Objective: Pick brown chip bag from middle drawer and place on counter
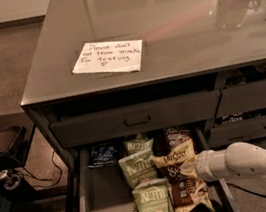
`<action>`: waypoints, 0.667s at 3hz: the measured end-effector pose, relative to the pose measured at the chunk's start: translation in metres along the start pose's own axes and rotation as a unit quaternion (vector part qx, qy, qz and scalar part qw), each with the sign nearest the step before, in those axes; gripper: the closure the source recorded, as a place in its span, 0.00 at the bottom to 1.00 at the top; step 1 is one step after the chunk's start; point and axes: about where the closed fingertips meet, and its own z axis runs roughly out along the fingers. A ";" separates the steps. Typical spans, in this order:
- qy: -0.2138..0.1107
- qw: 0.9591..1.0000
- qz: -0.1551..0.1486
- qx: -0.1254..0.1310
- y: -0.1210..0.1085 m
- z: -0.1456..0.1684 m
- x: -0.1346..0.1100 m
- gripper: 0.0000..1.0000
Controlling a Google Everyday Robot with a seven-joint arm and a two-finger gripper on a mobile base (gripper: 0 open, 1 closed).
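The middle drawer (90, 196) stands pulled open below the counter (186, 28). It holds several snack bags. A brown chip bag (174, 161) with a cream-tan top band lies right of centre, its top tilted up. My gripper (190, 168) comes in from the right on a white forearm and sits at this bag's right edge, touching it. Another brown bag (188, 196) lies at the drawer's back.
Three green Kettle bags (154, 206) lie left of the brown ones, and a small dark blue bag (103, 154) at the back left. A white handwritten note (108, 57) lies on the counter. The shallower upper drawer (135, 119) overhangs the middle drawer's back. Dark equipment stands on the floor at left.
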 end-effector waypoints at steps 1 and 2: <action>-0.019 1.000 -0.009 -0.004 0.004 -0.027 -0.027 1.00; -0.021 0.999 -0.025 -0.014 0.004 -0.061 -0.057 1.00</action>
